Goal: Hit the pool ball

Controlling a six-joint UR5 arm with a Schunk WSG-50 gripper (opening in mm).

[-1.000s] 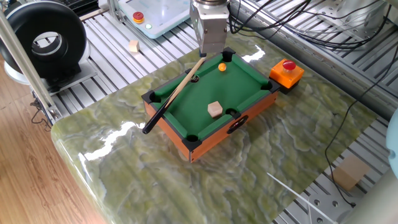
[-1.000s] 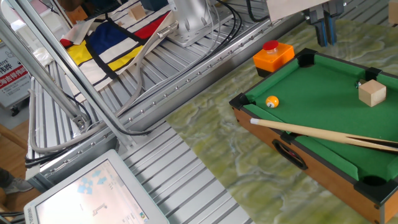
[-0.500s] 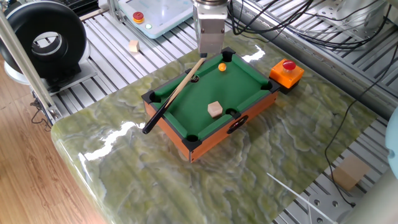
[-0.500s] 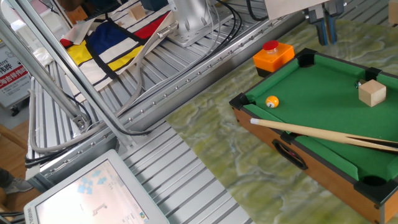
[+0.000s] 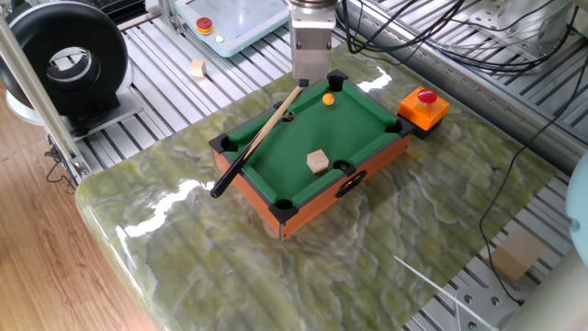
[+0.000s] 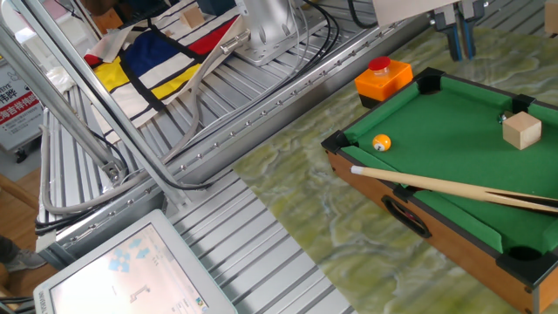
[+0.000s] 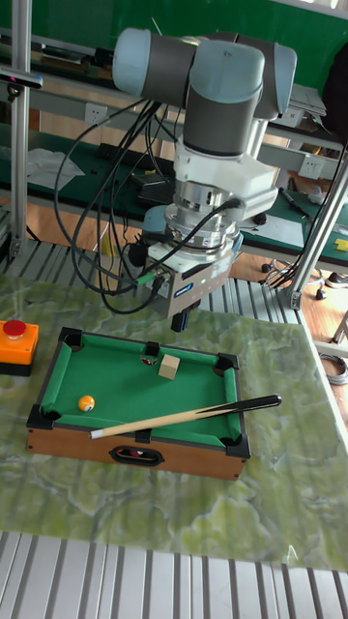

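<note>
The pool ball [image 5: 328,98] [image 6: 381,142] [image 7: 87,403] is a tiny orange sphere on the green felt of a small pool table [image 5: 259,190] [image 6: 359,176] [image 7: 135,447], near one corner pocket. A wooden cue [image 5: 258,137] [image 6: 453,186] [image 7: 184,417] lies along one long rail with its tip close to the ball. My gripper [image 5: 310,81] [image 6: 461,56] [image 7: 180,326] hangs above the opposite long rail, near the tan cube [image 5: 318,162] [image 6: 521,130] [image 7: 170,367]. Its fingers look shut and hold nothing.
A red button on an orange box [image 5: 424,104] [image 6: 382,78] [image 7: 17,343] stands just off the table's short end nearest the ball. A black reel [image 5: 64,60], a white tray [image 5: 230,26], a loose wooden cube [image 5: 197,68] and cables sit on the slatted frame around the marble top.
My gripper has drifted slightly sideways and upward. The ball, cue and cube have not moved.
</note>
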